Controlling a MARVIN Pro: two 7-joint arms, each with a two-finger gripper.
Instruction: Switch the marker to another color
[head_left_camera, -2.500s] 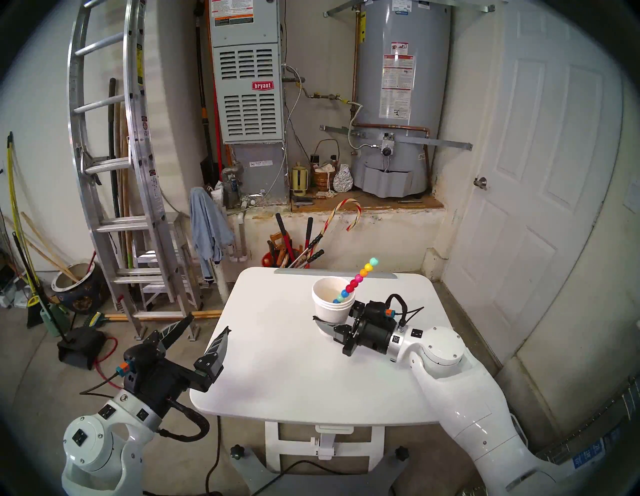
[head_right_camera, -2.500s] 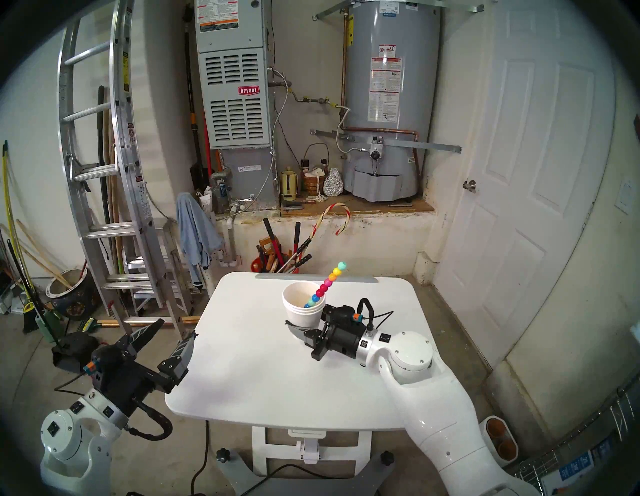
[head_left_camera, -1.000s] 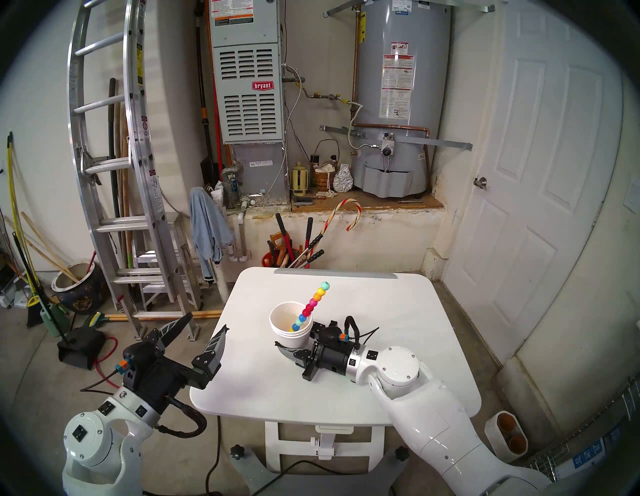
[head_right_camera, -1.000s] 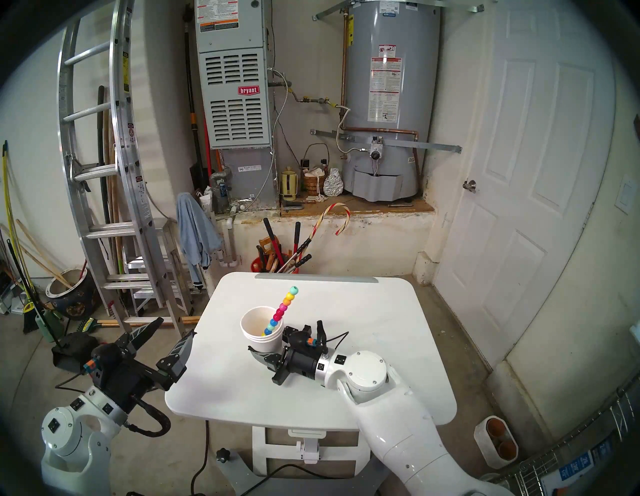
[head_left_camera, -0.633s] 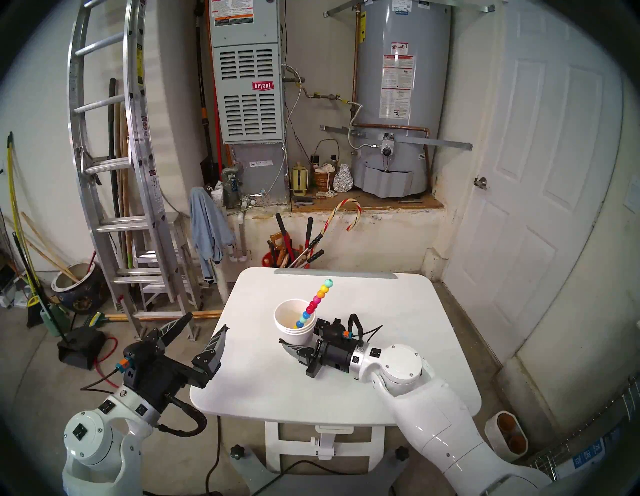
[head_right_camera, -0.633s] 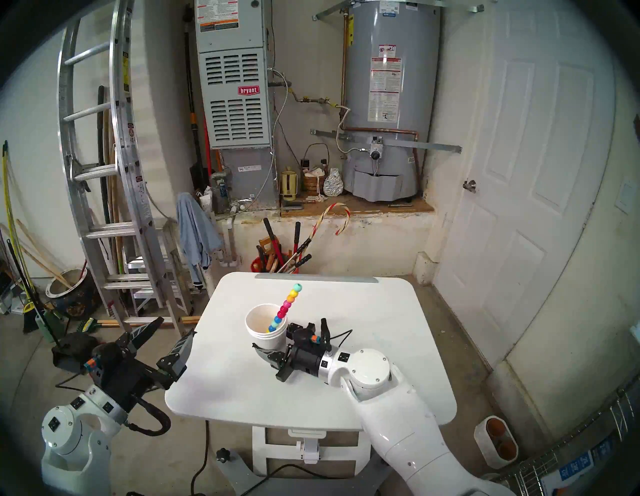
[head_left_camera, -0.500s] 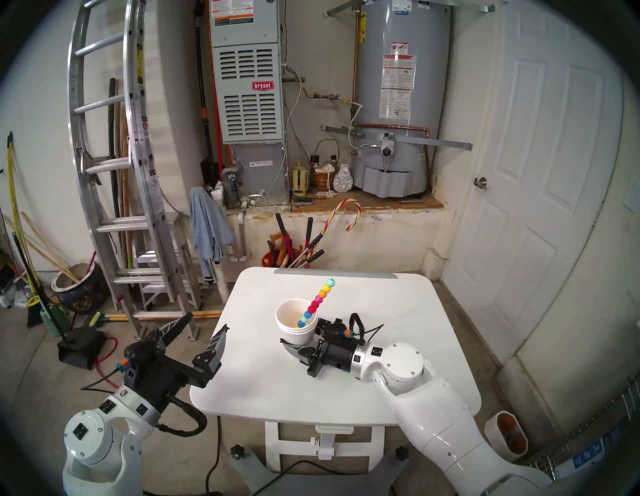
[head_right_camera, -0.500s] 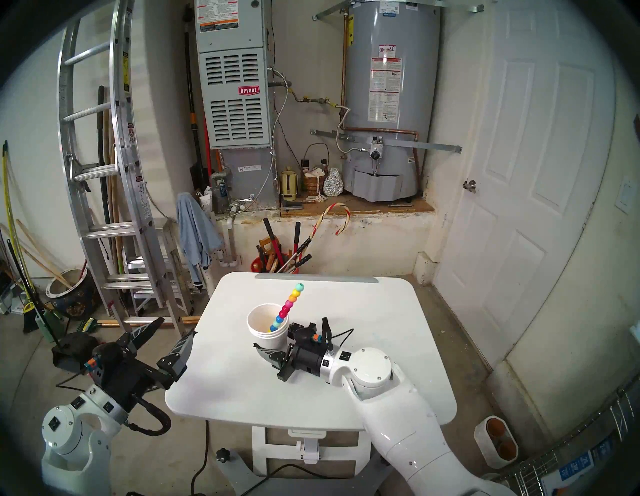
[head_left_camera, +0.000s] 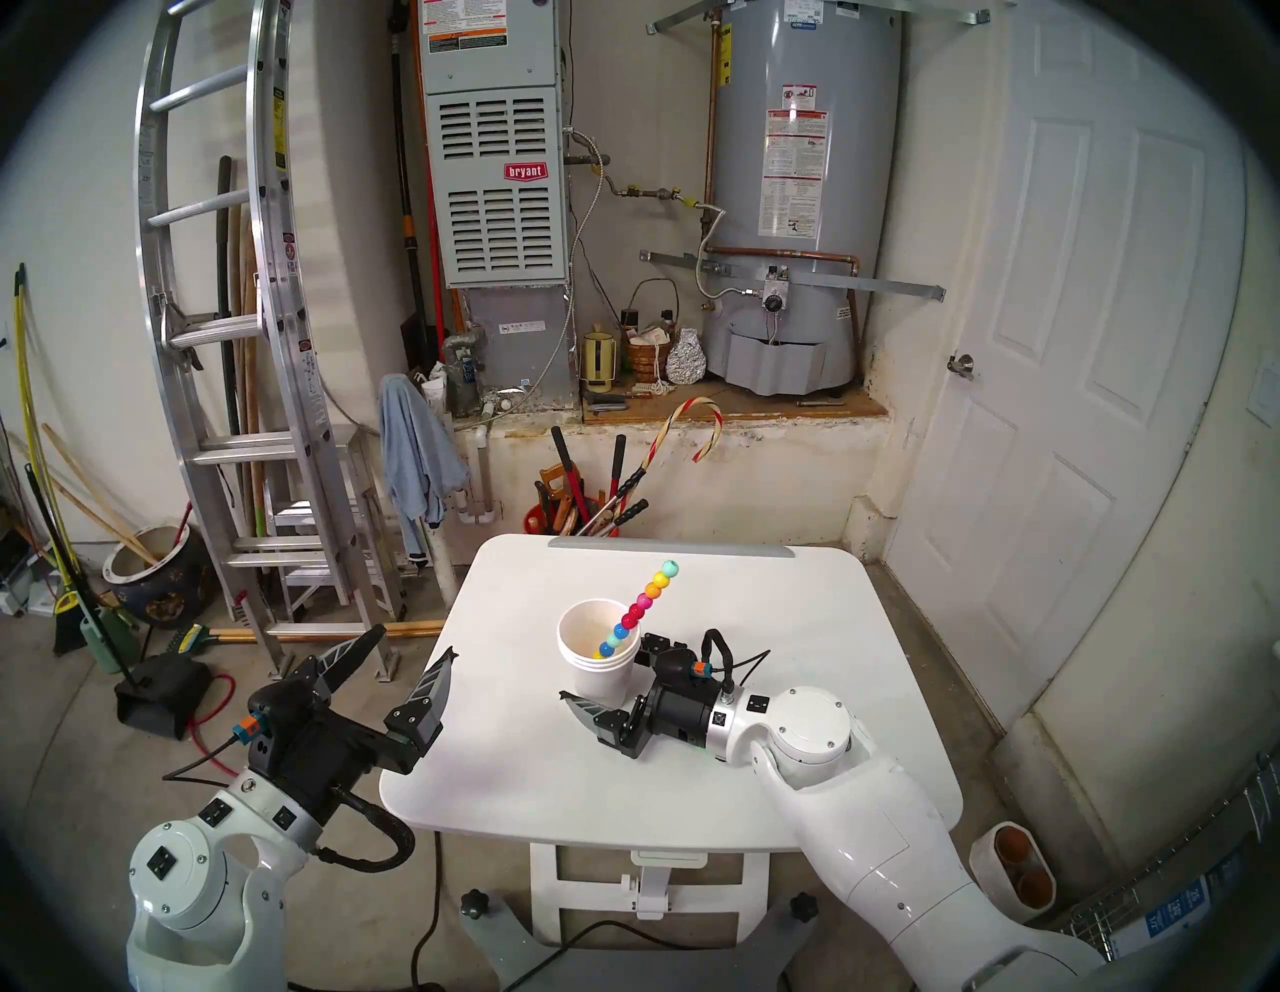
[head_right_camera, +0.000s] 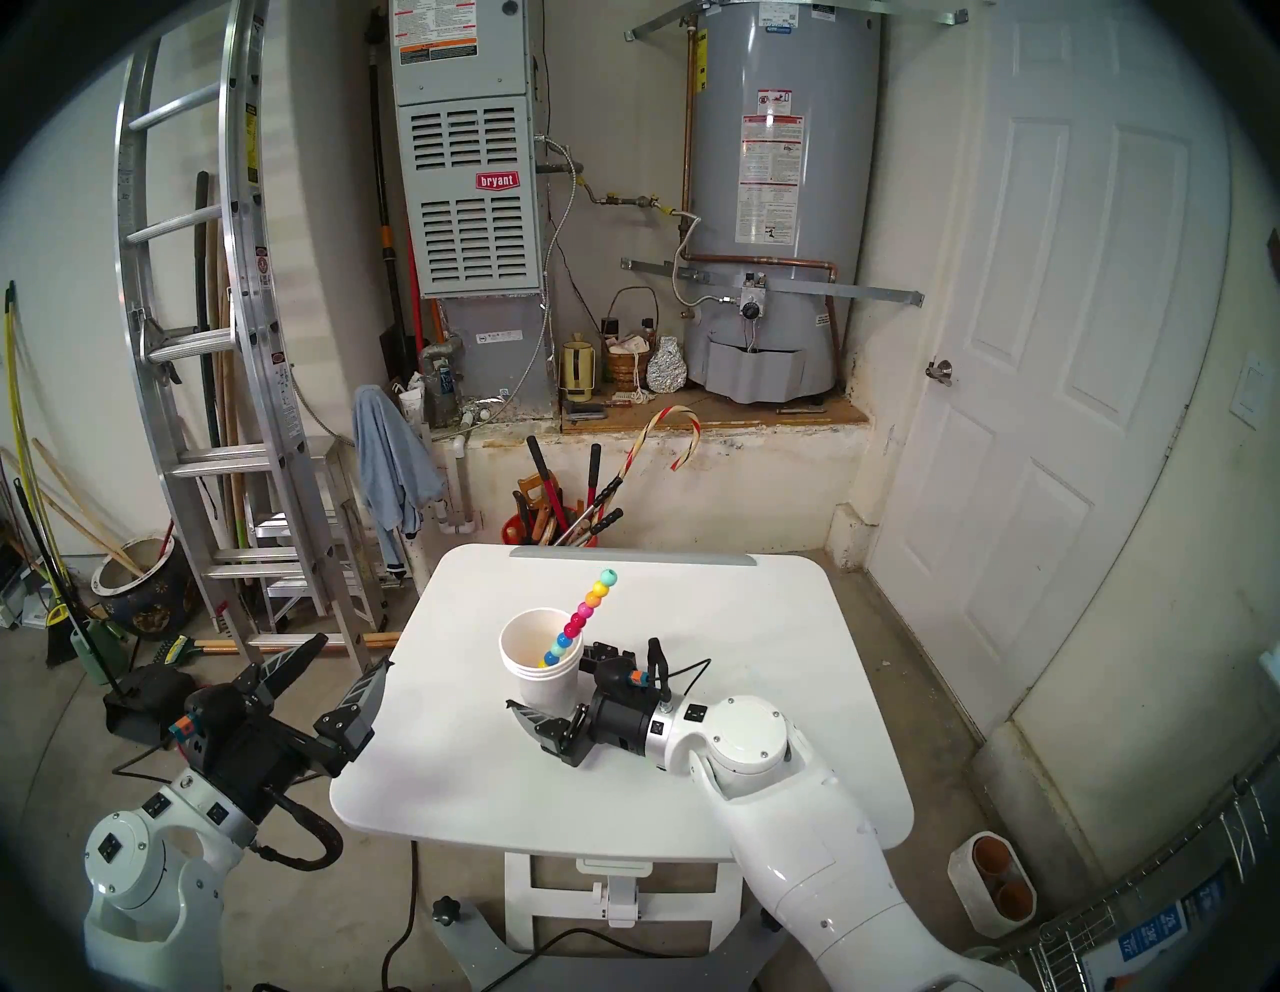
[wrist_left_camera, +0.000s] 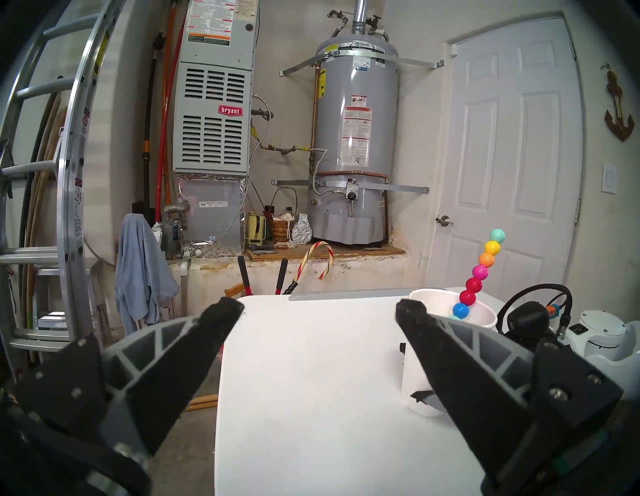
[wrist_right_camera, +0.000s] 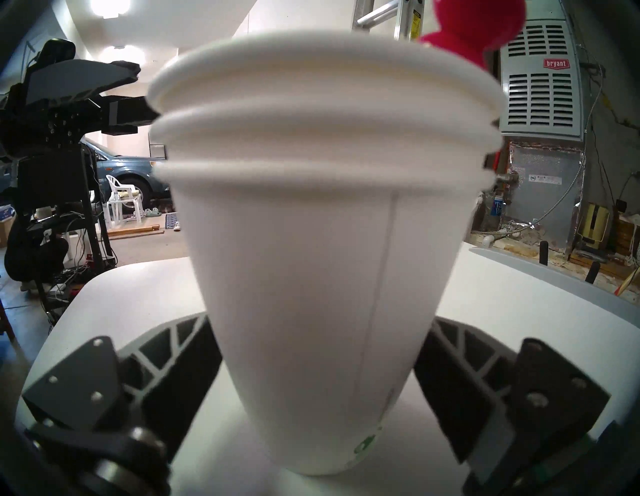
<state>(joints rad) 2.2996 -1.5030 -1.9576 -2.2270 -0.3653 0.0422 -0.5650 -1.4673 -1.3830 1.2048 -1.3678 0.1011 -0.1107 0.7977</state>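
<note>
The marker (head_left_camera: 641, 609) is a stick of coloured beads, teal on top. It leans in a stack of white cups (head_left_camera: 599, 665) standing mid-table. My right gripper (head_left_camera: 602, 675) lies low on the table with its jaws open on either side of the cup stack's base. In the right wrist view the fingers (wrist_right_camera: 180, 346) flank the cups (wrist_right_camera: 311, 277), and a red bead of the marker (wrist_right_camera: 474, 27) shows above the rim. My left gripper (head_left_camera: 415, 643) is open and empty at the table's left edge. It sees the cups (wrist_left_camera: 415, 374) and the marker (wrist_left_camera: 479, 273) to its right.
The white table (head_left_camera: 762, 623) has a grey strip along its back edge. Behind it stands a red bucket of tools (head_left_camera: 575, 512) with a striped candy cane (head_left_camera: 682, 422). A ladder (head_left_camera: 277, 415) leans on the left; a door (head_left_camera: 1073, 346) is on the right.
My right arm brought the cups and marker from the table's back toward the front left. In the last half second its jaws spread apart from the cups. The left arm stayed still.
</note>
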